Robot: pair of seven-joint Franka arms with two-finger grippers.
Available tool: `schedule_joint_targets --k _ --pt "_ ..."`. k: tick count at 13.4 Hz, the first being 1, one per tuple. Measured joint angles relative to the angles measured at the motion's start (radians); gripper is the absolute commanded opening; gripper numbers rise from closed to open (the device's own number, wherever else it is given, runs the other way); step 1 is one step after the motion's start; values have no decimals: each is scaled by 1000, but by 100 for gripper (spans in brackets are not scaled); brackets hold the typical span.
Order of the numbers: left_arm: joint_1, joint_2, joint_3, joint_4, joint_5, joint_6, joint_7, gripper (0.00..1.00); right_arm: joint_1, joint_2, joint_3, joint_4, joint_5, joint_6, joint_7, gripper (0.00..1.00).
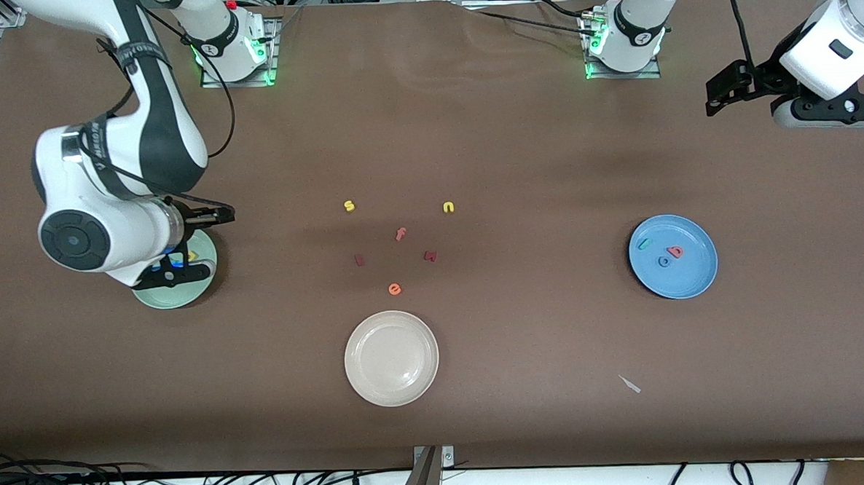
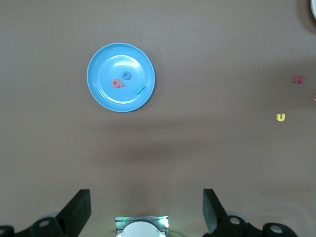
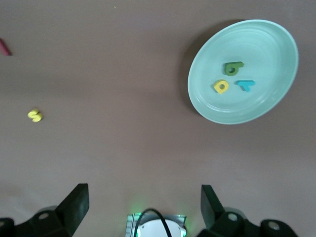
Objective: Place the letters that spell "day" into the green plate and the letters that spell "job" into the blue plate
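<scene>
Green plate [image 3: 266, 106] with d, a, y [image 3: 232, 79] is seen below the wide-open right gripper [image 3: 143, 197]; left gripper [image 2: 145, 210] is spread wide over bare table [image 2: 197, 158], well apart from the blue plate [image 2: 101, 94].

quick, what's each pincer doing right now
left pincer: open, holding nothing, up over the table's left-arm end.
right pincer: open, holding nothing, up by the green plate.

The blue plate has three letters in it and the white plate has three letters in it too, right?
Not quite. The blue plate does hold three letters, but the white plate holds none. The second trio lies in the green plate, as the right wrist view shows.
</scene>
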Motion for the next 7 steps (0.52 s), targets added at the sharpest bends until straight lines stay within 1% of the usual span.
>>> schedule_joint_targets --k 2,3,5,7 --pt "0 0 -9 0 0 -2 0 100 -8 -42 2 26 0 -15 -7 100" --pt "0 0 -9 1 0 -2 0 100 -22 -79 14 25 -1 -10 -20 100" --pt "1 0 -9 2 0 -2 0 100 -48 -173 42 13 -11 9 -30 100" --pt "5 0 -4 2 0 -2 0 100 -62 -269 51 -11 -22 21 -30 100"
